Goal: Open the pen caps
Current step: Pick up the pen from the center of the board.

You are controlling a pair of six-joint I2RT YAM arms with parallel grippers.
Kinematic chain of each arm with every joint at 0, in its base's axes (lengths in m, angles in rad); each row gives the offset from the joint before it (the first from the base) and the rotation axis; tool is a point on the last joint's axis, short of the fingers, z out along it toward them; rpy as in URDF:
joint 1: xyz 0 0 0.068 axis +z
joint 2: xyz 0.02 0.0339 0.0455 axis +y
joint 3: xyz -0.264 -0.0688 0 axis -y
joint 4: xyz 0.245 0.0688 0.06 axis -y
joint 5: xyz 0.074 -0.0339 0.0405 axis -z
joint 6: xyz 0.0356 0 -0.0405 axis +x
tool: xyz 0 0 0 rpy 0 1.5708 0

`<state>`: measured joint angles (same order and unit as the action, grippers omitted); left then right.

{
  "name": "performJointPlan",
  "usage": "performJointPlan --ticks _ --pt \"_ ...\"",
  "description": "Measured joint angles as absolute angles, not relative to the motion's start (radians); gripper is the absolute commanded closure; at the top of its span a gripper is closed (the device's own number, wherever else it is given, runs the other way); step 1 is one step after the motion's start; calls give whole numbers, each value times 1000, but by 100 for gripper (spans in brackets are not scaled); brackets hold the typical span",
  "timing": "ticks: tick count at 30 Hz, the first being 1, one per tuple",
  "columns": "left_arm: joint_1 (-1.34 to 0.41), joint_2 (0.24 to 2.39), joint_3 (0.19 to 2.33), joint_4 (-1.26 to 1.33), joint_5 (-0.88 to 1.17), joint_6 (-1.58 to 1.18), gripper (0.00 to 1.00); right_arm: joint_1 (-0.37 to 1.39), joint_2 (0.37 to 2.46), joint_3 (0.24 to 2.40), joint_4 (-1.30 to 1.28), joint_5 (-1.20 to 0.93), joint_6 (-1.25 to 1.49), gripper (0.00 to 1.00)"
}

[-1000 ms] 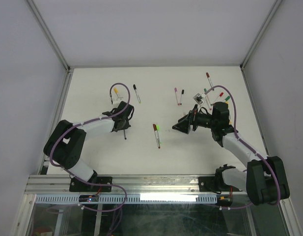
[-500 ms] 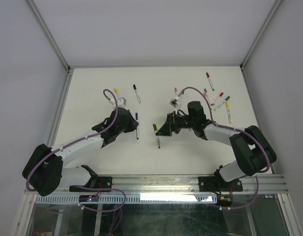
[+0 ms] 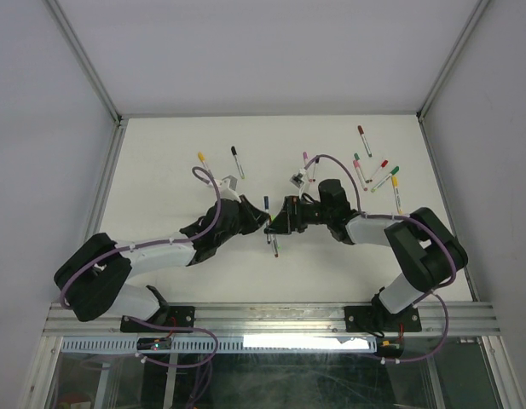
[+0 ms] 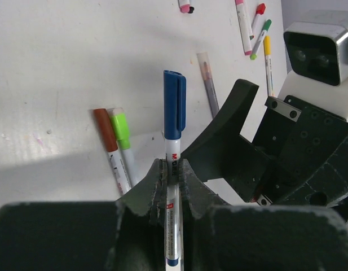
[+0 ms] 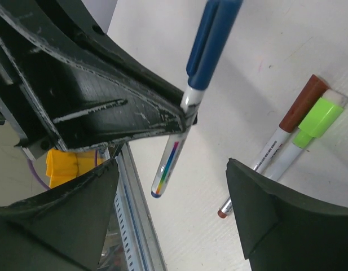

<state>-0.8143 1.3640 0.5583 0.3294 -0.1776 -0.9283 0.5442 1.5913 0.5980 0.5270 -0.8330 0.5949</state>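
Note:
My left gripper (image 4: 172, 169) is shut on the grey-white barrel of a pen whose blue cap (image 4: 174, 104) sticks up past the fingertips. In the top view this blue cap (image 3: 267, 204) hangs over the table's middle, with the left gripper (image 3: 259, 223) just below it. My right gripper (image 5: 174, 220) faces it, open, fingers either side of the barrel's lower end (image 5: 169, 166) without touching. The right wrist view has the blue cap (image 5: 214, 39) at the top. A brown cap (image 4: 105, 129) and a light green cap (image 4: 121, 127) sit on two pens lying side by side below.
More capped pens lie at the back: yellow (image 3: 201, 158), black (image 3: 236, 160), a pink and black pair (image 3: 307, 162), and a cluster of red, green and yellow ones (image 3: 378, 170) at the right. One transparent-capped pen (image 4: 207, 79) lies beyond my right finger.
Both arms have swung in to the table's middle. The left one carried the blue-capped pen to the right; the right gripper came left to meet it, its jaws narrowing a little.

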Motion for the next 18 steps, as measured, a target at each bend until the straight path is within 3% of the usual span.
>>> performJointPlan --ticks 5,14,18 --pt "-839 1405 559 390 -187 -967 100 546 1591 598 545 -796 610 45" --pt "-845 1406 558 450 -226 -1010 100 549 1591 599 549 -793 631 70" --pt "-845 1406 555 460 -231 -1012 94 549 1591 608 548 -806 628 92"
